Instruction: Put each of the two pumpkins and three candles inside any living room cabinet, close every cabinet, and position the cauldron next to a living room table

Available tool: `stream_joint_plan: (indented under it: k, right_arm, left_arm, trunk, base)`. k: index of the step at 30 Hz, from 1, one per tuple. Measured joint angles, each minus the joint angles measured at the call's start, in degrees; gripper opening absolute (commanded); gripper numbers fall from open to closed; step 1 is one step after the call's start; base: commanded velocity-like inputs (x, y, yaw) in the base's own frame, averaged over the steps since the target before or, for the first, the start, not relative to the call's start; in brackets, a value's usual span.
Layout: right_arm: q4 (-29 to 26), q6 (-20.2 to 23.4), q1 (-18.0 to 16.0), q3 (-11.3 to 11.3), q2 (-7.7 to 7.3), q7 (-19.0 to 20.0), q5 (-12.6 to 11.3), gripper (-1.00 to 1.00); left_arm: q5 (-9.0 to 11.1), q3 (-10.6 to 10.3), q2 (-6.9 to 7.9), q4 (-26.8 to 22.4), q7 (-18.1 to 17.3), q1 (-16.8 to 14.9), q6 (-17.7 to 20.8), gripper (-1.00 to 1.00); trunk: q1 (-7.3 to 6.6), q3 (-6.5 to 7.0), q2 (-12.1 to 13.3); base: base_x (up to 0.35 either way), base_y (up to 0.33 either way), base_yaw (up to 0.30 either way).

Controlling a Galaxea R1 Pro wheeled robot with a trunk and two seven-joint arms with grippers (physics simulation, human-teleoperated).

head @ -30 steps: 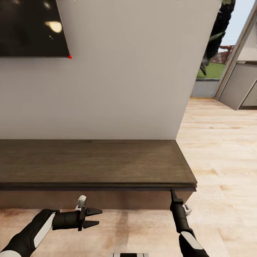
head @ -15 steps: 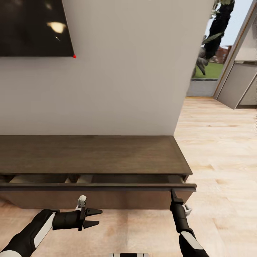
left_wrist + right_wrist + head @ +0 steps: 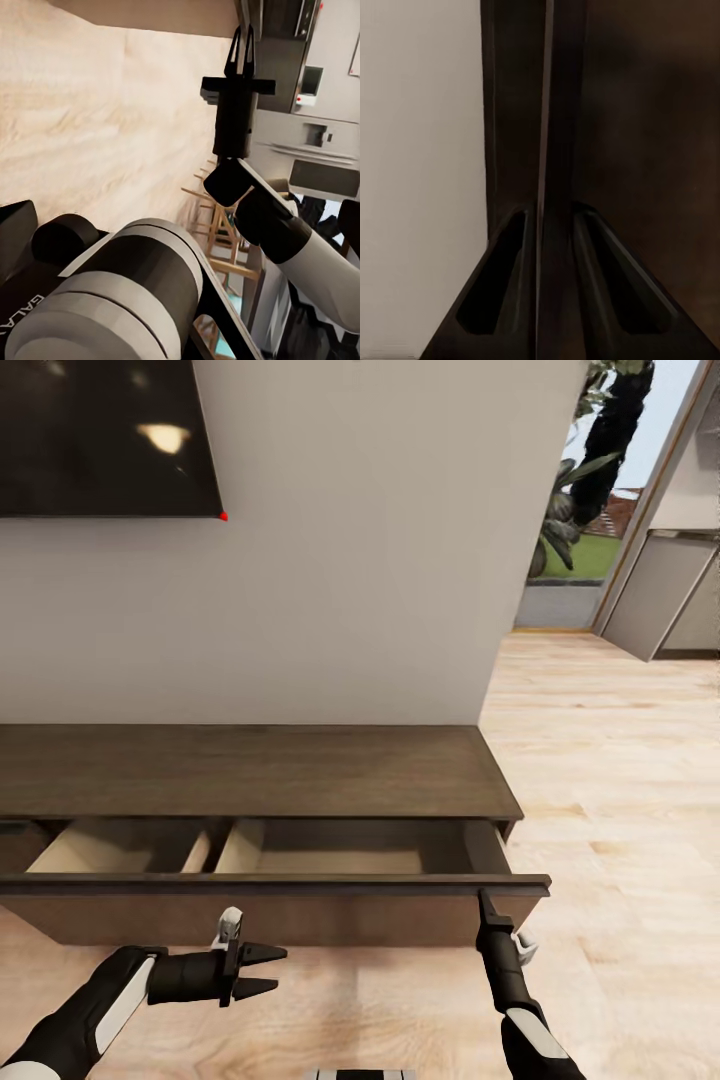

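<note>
Cabinet: long, low unit of dark brown wood with visible grain, flat matte top, no handles. Long axis runs left to right along the base of a plain white wall; its right end stops near the wall's outer corner. The front faces the robot.

Drawer stands pulled out from the cabinet toward the robot, its dark front panel parallel to the cabinet's length. Inside, pale beige wood, smooth, split by a slanting divider into two compartments, both bare as far as the head view shows.

Right gripper: slim black fingers pointing up and forward, tips at the top lip of the drawer front near its right end. In the right wrist view the two fingers sit on either side of a thin dark edge, pinching the drawer front's lip.

Left gripper: black, pointing right along the cabinet's length, hovering over the floor in front of the drawer, apart from it. Its two prongs are spread, nothing between them.

Floor: light wood planks, wavy grain. A glossy black screen hangs on the wall upper left, with a red dot at its lower corner. Grey units and greenery beyond a doorway on the right.
</note>
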Motion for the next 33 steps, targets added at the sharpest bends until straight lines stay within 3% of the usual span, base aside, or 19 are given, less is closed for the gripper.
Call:
stream_joint_plan:
  k: [13, 33]
  right_arm:
    - [-0.01, 0.00, 0.01, 0.04, 0.00, 0.00, 0.04, -1.00]
    - [0.01, 0.00, 0.01, 0.06, 0.00, 0.04, 0.05, -1.00]
  left_arm:
    - [0.00, 0.00, 0.00, 0.00, 0.00, 0.02, 0.01, 1.00]
    - [0.00, 0.00, 0.00, 0.00, 0.00, 0.02, -0.01, 1.00]
  trunk:
    - [0.00, 0.00, 0.00]
    - [0.00, 0.00, 0.00]
  base:
    - [-0.218, 0.000, 0.000]
    - [-0.077, 0.000, 0.000]
